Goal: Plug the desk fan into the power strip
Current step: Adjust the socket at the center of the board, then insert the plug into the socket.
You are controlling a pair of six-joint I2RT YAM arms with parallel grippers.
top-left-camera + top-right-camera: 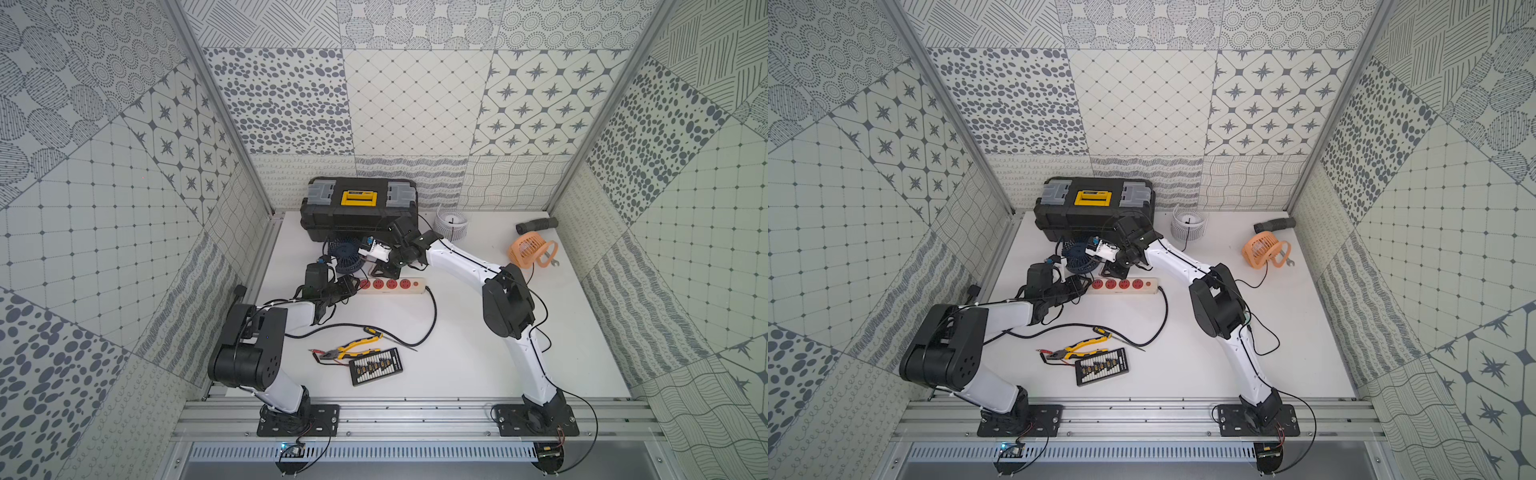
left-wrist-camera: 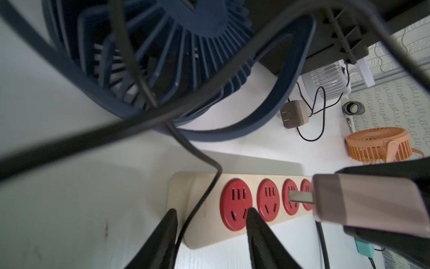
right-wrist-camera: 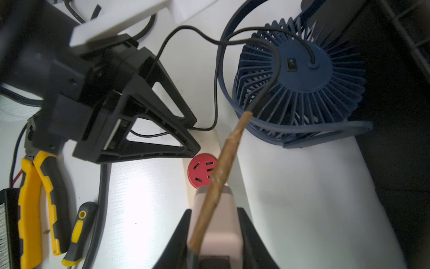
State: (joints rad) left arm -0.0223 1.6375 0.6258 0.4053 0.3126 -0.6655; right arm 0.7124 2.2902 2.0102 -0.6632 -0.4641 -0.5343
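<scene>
The power strip (image 1: 392, 286) lay flat near the centre of a top view, just below the navy desk fan (image 1: 345, 257). The right gripper (image 3: 215, 223) was clamped on the pinkish plug (image 2: 363, 200), whose metal prongs (image 2: 300, 198) pointed toward the red sockets (image 2: 236, 203), not yet inserted. The left gripper (image 2: 210, 217) stood partly spread over the strip's end, at the lower centre of the left wrist view. A thin black cord (image 2: 199, 205) ran between its fingers.
</scene>
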